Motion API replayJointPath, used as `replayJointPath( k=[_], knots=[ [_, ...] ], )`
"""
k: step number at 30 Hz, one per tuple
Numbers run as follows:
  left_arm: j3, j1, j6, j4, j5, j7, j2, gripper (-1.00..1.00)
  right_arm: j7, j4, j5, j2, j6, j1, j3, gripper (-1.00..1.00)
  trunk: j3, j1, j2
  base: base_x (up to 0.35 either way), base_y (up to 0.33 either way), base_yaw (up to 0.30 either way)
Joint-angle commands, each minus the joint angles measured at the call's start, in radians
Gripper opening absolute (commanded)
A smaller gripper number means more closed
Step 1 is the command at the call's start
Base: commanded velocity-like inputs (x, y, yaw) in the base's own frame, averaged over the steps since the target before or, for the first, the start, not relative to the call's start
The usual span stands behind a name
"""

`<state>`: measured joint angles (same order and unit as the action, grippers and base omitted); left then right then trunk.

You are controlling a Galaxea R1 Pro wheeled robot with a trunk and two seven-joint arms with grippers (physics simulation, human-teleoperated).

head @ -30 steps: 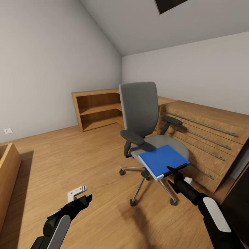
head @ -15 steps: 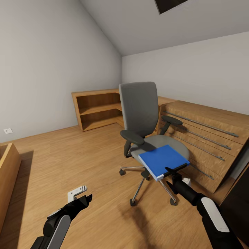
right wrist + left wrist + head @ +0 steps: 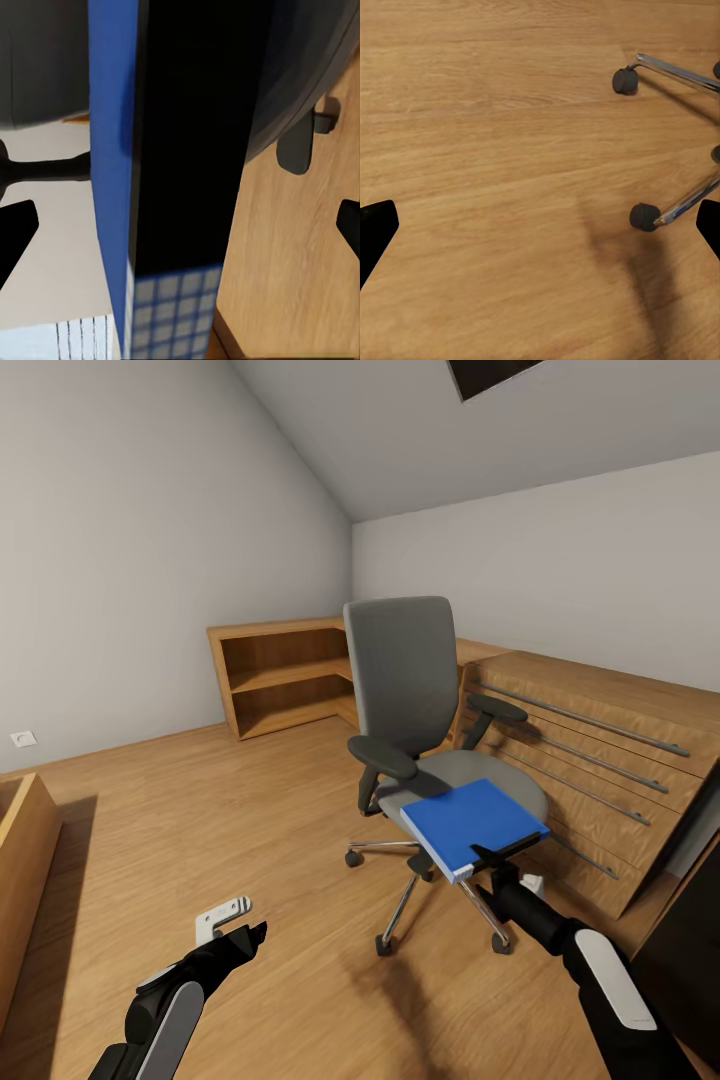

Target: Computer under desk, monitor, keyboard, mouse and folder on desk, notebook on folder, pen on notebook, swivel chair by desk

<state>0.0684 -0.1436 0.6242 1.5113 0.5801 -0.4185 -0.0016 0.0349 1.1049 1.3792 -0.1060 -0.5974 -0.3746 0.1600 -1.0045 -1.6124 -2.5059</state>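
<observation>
Right claw (image 3: 492, 857) around unlabelled folder (image 3: 470, 823).

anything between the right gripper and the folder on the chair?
Nothing visible. The right gripper is at the near corner of the blue folder on the swivel chair seat, and in the right wrist view the folder's edge sits between the open fingers.

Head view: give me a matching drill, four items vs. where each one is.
Items:
1. blue folder
2. swivel chair
3. left gripper
4. open wooden shelf unit

Places:
A. against the far wall, in the corner
B. on the chair seat, front edge
C. low over the bare floor
D. beside the wooden drawer unit

Pairs: 1-B, 2-D, 3-C, 4-A
</observation>
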Motion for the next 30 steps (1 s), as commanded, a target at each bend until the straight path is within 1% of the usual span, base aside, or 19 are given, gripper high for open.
replayJointPath(
  k=[1, 30],
  knots=[
    [0.001, -0.001, 0.002, 0.001, 0.011, -0.009, 0.000, 1.00, 0.003, 0.000, -0.002, 0.000, -0.005, -0.001, -0.001, 1.00, -0.001, 0.000, 0.000, 0.000, 0.000, 0.000],
    [0.001, -0.001, 0.002, 0.001, 0.011, -0.009, 0.000, 1.00, 0.003, 0.001, -0.005, -0.001, -0.005, -0.001, -0.005, 1.00, -0.001, 0.000, 0.000, 0.003, 0.000, 0.000]
  ],
)
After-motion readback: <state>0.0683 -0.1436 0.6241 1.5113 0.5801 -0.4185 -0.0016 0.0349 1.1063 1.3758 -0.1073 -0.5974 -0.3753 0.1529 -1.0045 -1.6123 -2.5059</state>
